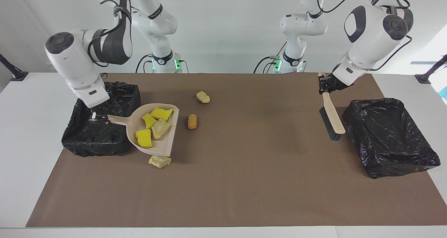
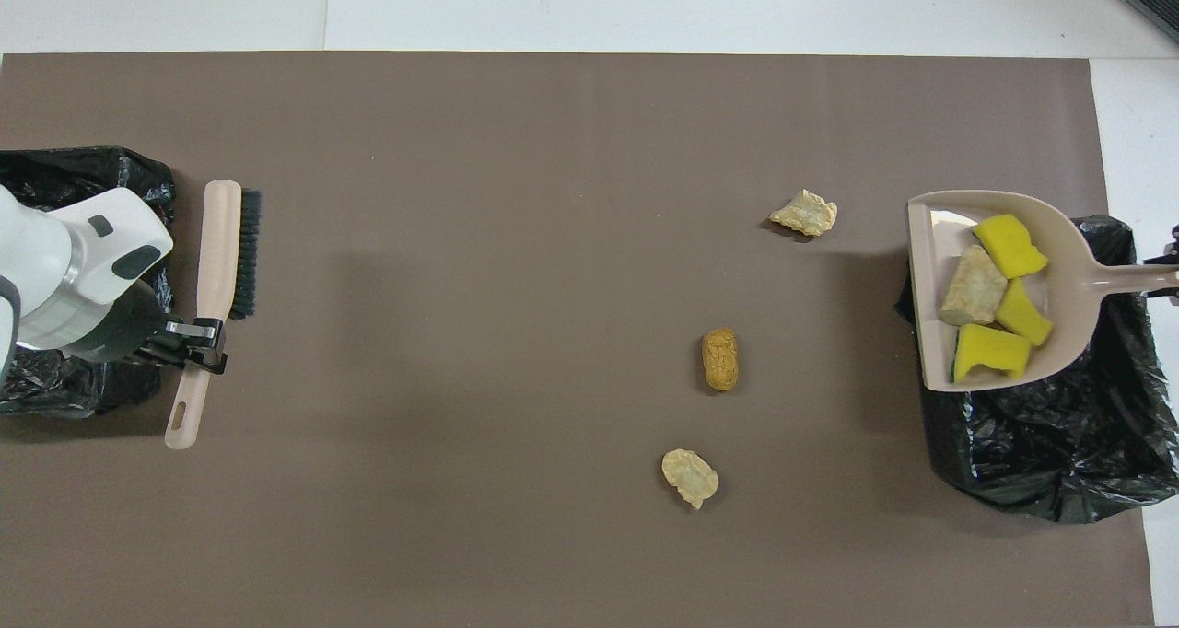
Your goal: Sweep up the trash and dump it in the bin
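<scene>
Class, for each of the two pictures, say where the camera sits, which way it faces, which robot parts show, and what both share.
Facing view: high across the table, looking at both robots; whole arms show, right gripper holding the beige plastic dustpan.
Overhead view: above the robots' end, looking steeply down; the left gripper on the beige black-bristled brush and the right gripper's fingertips show.
Shared: dustpan, brush, three loose scraps, both black-lined bins.

Bright, even light is falling from above in both views. The brown mat (image 1: 244,182) is showing only soft, faint shadows, a dim patch lying beneath the raised dustpan (image 2: 1059,278). The black bin liners (image 1: 391,136) are catching small crinkled glints. A window is glaring white at the facing view's edge. Everything is staying sharp, with no noticeable blur.
</scene>
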{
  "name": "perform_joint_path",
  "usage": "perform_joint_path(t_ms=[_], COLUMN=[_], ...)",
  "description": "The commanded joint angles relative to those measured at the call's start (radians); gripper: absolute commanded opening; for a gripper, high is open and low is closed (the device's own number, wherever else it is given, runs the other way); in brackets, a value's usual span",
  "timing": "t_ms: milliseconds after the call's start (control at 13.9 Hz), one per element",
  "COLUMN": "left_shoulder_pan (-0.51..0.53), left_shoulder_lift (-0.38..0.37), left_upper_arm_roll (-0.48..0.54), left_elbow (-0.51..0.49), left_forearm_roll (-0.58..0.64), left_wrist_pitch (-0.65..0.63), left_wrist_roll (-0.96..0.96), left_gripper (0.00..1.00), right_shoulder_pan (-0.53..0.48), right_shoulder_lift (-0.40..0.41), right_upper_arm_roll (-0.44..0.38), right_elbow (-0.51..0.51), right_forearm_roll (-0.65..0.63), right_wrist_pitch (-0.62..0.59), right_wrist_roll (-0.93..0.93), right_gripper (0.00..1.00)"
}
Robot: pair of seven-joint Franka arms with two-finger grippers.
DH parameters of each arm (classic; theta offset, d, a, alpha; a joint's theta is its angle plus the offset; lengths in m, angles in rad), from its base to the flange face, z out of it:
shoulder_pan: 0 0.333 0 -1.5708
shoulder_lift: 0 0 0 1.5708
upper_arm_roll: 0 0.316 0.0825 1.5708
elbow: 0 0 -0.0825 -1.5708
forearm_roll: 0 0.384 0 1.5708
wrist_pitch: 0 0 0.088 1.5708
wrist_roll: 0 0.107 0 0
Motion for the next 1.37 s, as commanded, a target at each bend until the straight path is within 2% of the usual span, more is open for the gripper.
perform_joint_path(t_ms=[0, 288, 648, 864, 1152, 1296], left_shoulder_pan=[-0.004, -0.008, -0.027, -0.045, -0.082, -0.112], left_shoulder_lift=[-0.028, -0.028, -0.027, -0.027, -0.024, -0.043], left_upper_arm_roll=[-0.004, -0.004, -0.009, -0.011, -0.011, -0.012], left_elbow=[-0.051, -0.089, -0.151, -0.195, -0.270, -0.310], left_forearm_roll=[0.020, 0.020, 0.020, 0.021, 0.021, 0.038], left_wrist_pitch=[0.035, 0.060, 0.104, 0.142, 0.219, 0.212], left_wrist_roll=[0.011, 0.011, 0.002, -0.016, -0.065, -0.078], left_gripper=[0.00, 0.00, 0.00, 0.00, 0.00, 0.00], right_shoulder_pan=[-0.051, 0.005, 0.103, 0.114, 0.113, 0.113], right_shoulder_lift=[-0.037, -0.089, -0.177, -0.189, -0.261, -0.261], right_upper_arm_roll=[-0.006, 0.008, 0.009, 0.011, 0.014, 0.015], right_elbow=[0.008, -0.009, -0.147, -0.120, -0.098, -0.077], right_forearm_roll=[-0.085, -0.403, -0.738, -0.805, -0.786, -0.745], right_wrist_pitch=[-0.018, -0.015, -0.031, -0.109, -0.139, -0.175], right_wrist_roll=[-0.052, 0.094, 0.361, 0.392, 0.341, 0.337], right_gripper=[0.00, 0.00, 0.00, 0.00, 0.00, 0.00])
